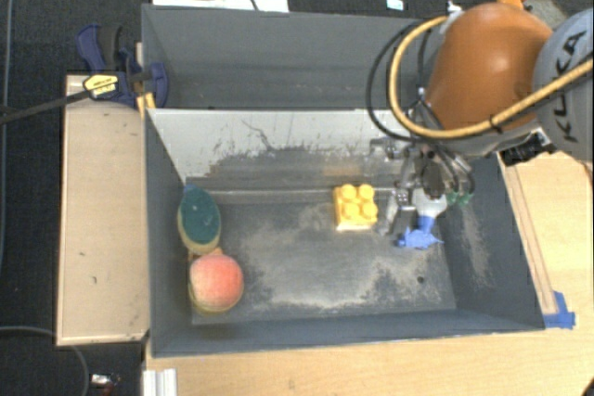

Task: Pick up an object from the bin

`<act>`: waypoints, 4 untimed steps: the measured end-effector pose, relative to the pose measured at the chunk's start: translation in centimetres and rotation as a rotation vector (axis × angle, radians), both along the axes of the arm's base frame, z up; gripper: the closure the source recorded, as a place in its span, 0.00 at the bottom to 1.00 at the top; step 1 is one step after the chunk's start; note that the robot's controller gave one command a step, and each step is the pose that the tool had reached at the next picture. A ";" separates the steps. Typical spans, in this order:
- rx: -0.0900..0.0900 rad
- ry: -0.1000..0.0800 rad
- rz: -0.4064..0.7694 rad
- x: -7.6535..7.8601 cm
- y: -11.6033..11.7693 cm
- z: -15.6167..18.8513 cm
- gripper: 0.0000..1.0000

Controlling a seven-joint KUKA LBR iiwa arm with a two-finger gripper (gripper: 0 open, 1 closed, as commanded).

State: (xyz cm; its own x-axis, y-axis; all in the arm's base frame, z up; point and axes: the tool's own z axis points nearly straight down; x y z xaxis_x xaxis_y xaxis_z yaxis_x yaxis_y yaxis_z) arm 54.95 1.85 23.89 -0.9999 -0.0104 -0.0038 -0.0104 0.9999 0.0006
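My gripper (412,210) hangs low at the right of the bin, under the arm's orange cover. Directly below it a small blue thing (417,238) lies on the bin floor, its upper end reaching up against the gripper's lower end. Whether the gripper has hold of it I cannot tell. A yellow studded brick (355,207) rests just left of the gripper, close to it but apart.
At the bin's left wall lies a green-topped yellow sponge (200,219), and in front of it a peach-coloured ball (216,281). Bare floor stretches between these and the yellow brick. The bin's sloping right wall rises close beside the gripper.
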 end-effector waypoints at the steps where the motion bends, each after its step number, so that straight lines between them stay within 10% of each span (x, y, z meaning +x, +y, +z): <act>1: -0.001 -0.005 0.013 2.3 -1.6 -8.6 0.00; 3: 0.002 -0.007 -0.179 3.4 -1.9 -9.4 0.00; 4: 0.002 -0.008 -0.106 4.3 -2.9 -17.0 0.00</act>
State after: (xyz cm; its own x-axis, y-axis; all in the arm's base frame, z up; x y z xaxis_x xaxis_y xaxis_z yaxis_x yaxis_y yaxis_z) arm 59.28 -1.01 6.85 -0.9954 0.0954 -0.0115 0.0954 0.9954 0.0027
